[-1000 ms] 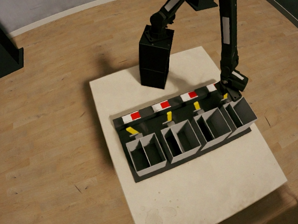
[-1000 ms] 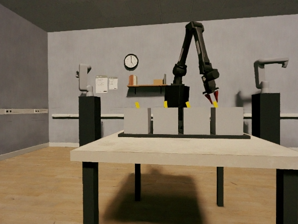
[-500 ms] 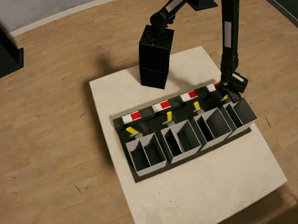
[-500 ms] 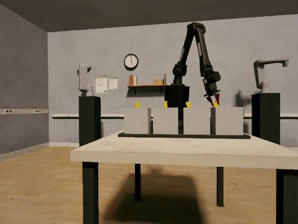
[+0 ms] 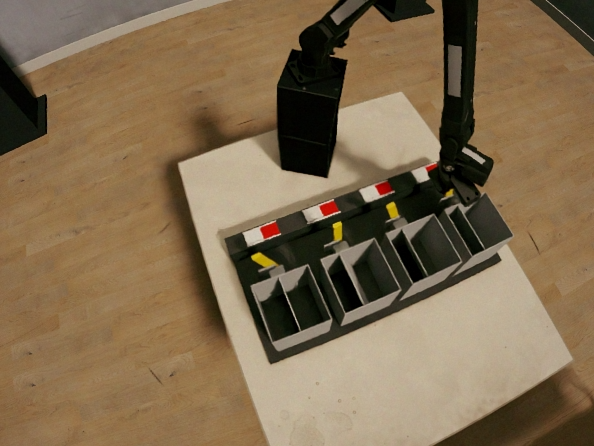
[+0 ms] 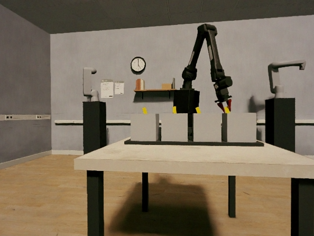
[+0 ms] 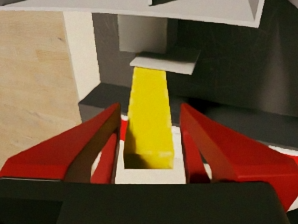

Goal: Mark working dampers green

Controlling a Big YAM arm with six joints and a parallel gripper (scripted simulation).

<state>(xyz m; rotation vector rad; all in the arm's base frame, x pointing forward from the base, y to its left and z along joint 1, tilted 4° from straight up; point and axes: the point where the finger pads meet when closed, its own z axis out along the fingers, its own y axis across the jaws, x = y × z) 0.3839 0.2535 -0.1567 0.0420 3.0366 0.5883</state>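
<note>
Four grey dampers [image 5: 302, 339] [image 6: 174, 127] stand in a row, each behind its own slider. The sliders [image 5: 252, 235] [image 5: 312, 214] [image 5: 369, 193] [image 5: 420, 174] each show red beside a white cover; the far-right one is partly hidden by the arm. Yellow levers [image 5: 263, 260] [image 5: 337, 231] [image 5: 392, 210] rise at the other three dampers; the leftmost leans clearly. My gripper [image 6: 226, 111] [image 7: 150, 112] is partly open at the far-right damper, its red fingers on either side of that yellow lever [image 5: 449, 193] [image 7: 150, 120]. In the wrist view a gap shows on each side.
The dampers stand on a dark base [image 5: 355, 324] [image 6: 194, 143] on the pale table [image 5: 425, 360] [image 6: 185, 168]. The black arm pedestal [image 5: 307, 130] is behind the slider strip. The neighbouring damper's lever and box stand close to the left of the gripper in the top view.
</note>
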